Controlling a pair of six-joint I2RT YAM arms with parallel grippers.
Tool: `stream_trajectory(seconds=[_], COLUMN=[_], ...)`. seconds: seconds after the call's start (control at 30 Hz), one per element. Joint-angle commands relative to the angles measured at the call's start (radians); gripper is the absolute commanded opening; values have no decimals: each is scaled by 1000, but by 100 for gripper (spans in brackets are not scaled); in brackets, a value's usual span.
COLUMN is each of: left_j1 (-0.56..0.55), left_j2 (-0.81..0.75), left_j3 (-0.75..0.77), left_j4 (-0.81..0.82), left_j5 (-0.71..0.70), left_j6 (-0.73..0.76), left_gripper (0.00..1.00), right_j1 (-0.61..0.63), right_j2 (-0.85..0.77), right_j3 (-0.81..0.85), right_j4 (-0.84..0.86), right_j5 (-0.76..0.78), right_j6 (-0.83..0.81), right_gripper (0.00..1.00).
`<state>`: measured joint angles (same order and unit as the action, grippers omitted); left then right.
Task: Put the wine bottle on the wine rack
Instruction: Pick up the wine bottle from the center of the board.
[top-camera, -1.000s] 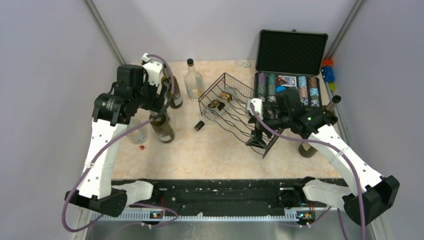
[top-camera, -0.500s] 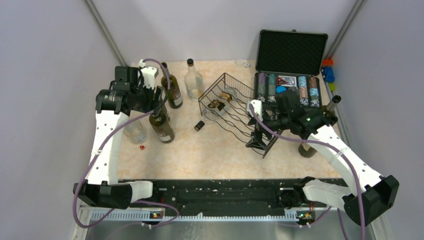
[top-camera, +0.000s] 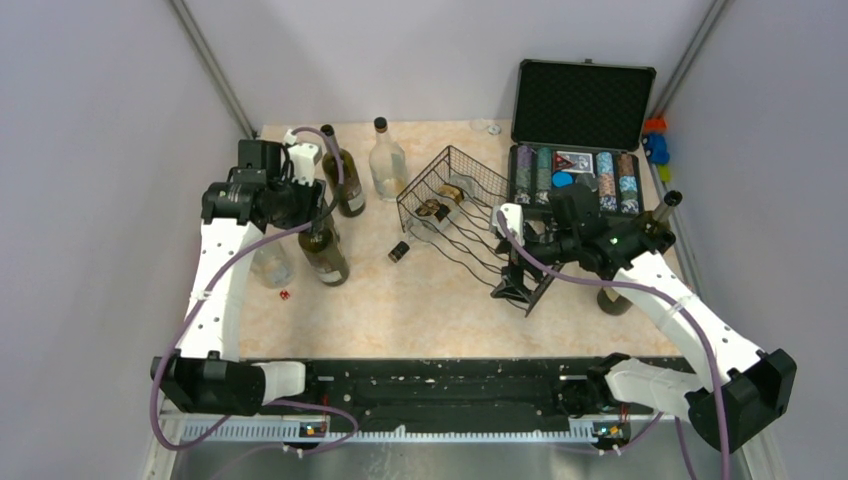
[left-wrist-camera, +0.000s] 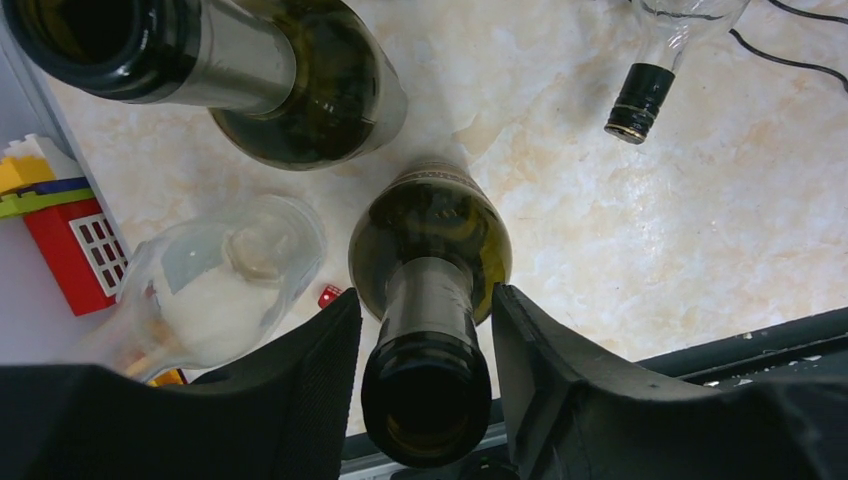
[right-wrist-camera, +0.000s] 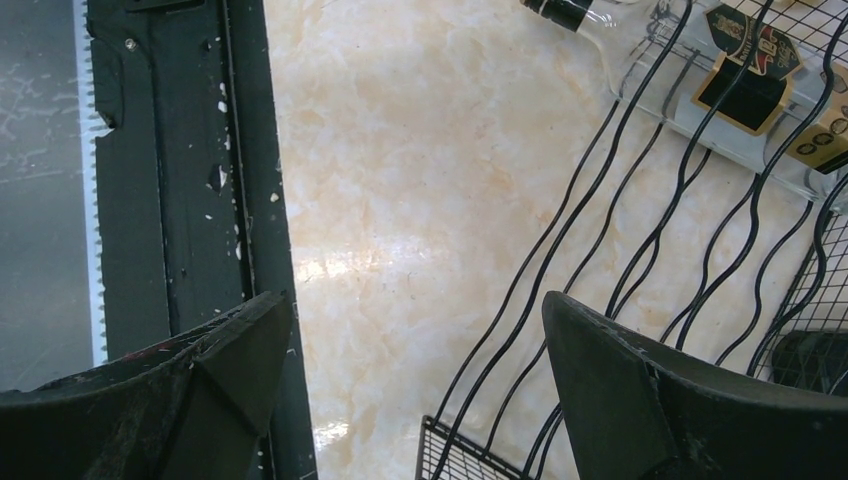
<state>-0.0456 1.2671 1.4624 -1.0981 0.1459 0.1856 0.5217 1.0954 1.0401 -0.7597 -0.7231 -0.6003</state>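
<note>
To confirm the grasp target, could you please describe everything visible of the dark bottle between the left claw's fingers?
The dark green glass bottle stands upright on the marbled table. It is uncorked, with its round mouth open and dark inside. A greyish sleeve covers the neck above rounded shoulders. The left claw is over it, and its black fingers closely flank the neck on both sides. I cannot tell whether they press it. A clear glass vessel stands just beside it.

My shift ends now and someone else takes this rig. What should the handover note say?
Left gripper: jaws either side of the neck of the upright wine bottle; firm grip unclear.
Right gripper: open, above the near end of the wine rack.
Already racked: a clear bottle.
Left to do: grip, lift, lay the wine bottle in a free cradle.
</note>
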Motion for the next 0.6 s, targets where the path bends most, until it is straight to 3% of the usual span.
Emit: stream_trajectory(seconds=[0.0,0.3,0.4,0.5,0.57], left_j1=[6,5,6,6,4], left_j2=[-27,-40,-48,-66,-90], left_j3=[-19,11,37,56,50], left_j4=[68,73,51,39,54], left_j5=[17,21,57,128,168], left_j6=[5,18,20,32,38], left_gripper=[53,35,22,3,0], right_j1=[9,12,20,43,63], right_j2=[-11,-2,15,39,64], right_j3=[-12,0,19,31,53], right_j4=[40,33,27,80,122], right_j5=[-29,-30,-25,3,17], right_j6=[-12,-20,-32,-28,-18], right_gripper=[98,98,98,98,98])
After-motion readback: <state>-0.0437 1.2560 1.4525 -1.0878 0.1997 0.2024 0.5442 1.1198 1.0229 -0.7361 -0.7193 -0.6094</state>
